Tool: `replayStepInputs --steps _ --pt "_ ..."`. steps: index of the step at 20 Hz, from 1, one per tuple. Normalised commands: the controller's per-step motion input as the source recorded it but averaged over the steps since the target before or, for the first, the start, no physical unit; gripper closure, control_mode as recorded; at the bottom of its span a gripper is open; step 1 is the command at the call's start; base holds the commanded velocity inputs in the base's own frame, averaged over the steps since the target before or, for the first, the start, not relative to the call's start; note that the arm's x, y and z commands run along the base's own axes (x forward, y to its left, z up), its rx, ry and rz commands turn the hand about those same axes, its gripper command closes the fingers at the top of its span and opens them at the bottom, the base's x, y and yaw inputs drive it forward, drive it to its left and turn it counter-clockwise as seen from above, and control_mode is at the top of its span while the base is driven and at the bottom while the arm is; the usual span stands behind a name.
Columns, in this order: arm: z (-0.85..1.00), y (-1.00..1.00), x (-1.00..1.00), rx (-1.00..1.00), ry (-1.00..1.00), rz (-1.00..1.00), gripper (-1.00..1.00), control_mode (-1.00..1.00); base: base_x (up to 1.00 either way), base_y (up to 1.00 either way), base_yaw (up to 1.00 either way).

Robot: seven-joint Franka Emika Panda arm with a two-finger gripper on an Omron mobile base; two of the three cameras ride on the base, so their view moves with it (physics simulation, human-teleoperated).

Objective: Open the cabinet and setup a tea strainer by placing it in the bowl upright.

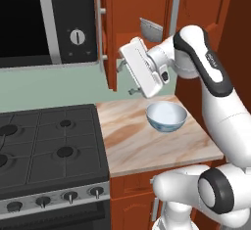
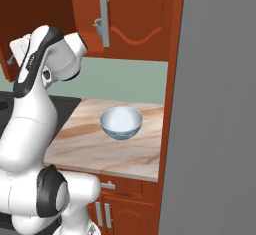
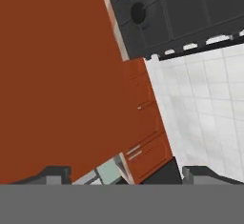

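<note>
The arm rises from the base, bends at a raised elbow and reaches leftward at the height of the cabinet, with the gripper held level with the bottom edge of the left door, which stands swung out toward the robot. In the hand view the two finger tips sit far apart at the bottom corners with nothing between them, so the jaws are spread wide and hold nothing. That view is rolled steeply, looking along a broad reddish-brown door face toward the stove and the white tiled floor. The tea strainer is inside the cabinet on its lower shelf (a small grey shape, partly hidden by a door handle in the right base view). The bowl sits upright on the marble counter below the wrist, apart from it, beside the stove and under the cabinet.
</note>
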Motion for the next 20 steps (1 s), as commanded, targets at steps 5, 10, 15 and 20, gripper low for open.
replayStepInputs --steps 5,10,15,20 --pt "-0.06 -0.28 0.03 -0.02 -0.01 -0.02 -1.00 -1.00 0.00 0.00 0.00" --pt "-0.07 -0.73 -0.02 -0.02 -0.04 -0.08 -1.00 -1.00 0.00 0.00 0.00" --pt "0.00 -0.53 -0.21 -0.02 -0.07 -0.12 -1.00 -1.00 0.00 0.00 0.00" --pt "0.00 -0.61 0.01 -0.17 -0.13 -0.07 -1.00 -1.00 0.00 0.00 0.00"
